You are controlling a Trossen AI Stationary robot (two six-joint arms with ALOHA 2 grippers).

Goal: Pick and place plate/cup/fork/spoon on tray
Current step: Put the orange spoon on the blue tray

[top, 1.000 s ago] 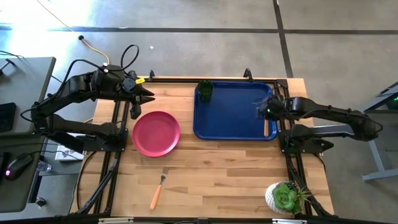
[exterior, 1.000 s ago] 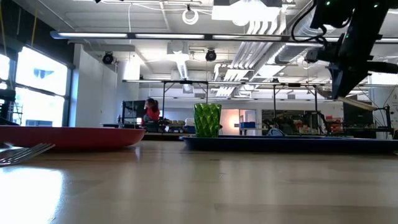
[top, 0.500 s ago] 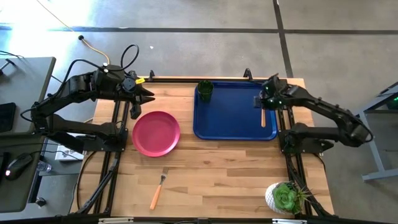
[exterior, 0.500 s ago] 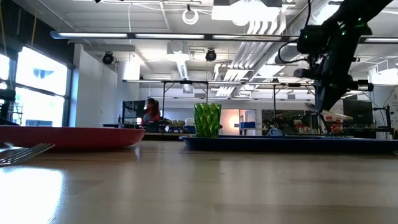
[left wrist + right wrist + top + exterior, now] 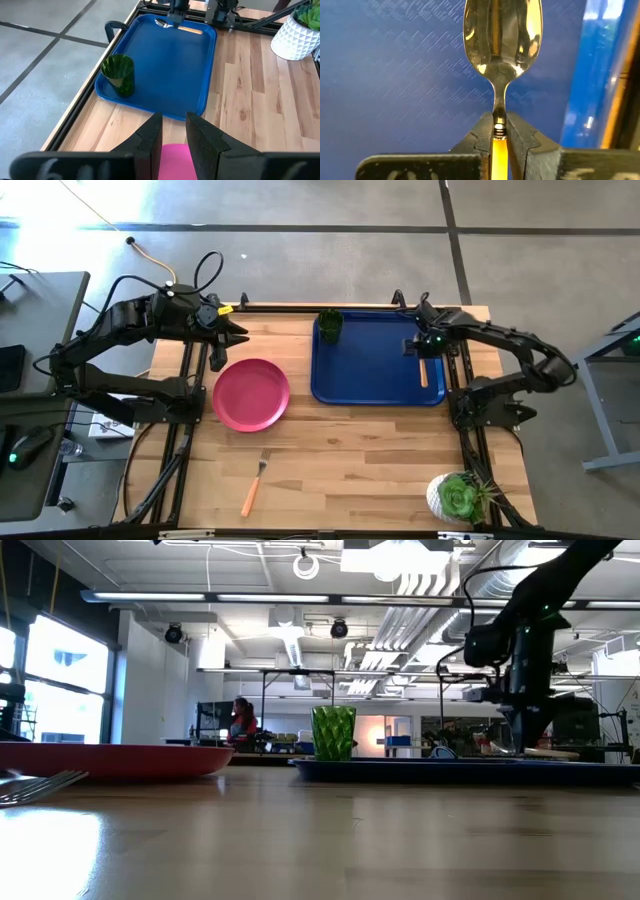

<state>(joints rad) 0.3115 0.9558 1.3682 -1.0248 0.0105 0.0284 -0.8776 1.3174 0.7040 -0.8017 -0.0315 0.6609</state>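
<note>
The blue tray (image 5: 370, 380) lies at the table's far right, with the green cup (image 5: 330, 324) upright in its far left corner. My right gripper (image 5: 422, 346) is low over the tray's right side, shut on the orange-handled spoon (image 5: 424, 370). The spoon's bowl (image 5: 502, 30) points to the far edge. The pink plate (image 5: 251, 393) lies flat on the table left of the tray. The fork (image 5: 253, 488) lies near the front edge. My left gripper (image 5: 236, 333) hangs open and empty just beyond the plate's far left rim. My right gripper pinches the spoon's thin neck (image 5: 499, 119), where the metal meets the orange handle, between its two fingers. The fingers come from above, pointing down, and lie across the spoon. The spoon is about level, close over the tray floor; whether it touches the floor I cannot tell.
A succulent in a white pot (image 5: 458, 498) stands at the table's near right corner. Bare wood lies between the plate, the fork and the pot. Black frame rails run along the table's left, right and far sides.
My right gripper has gone down toward the tray with the spoon, and a little toward the far edge. The spoon has come from hanging tilted high above the tray to about level, just over the tray floor.
</note>
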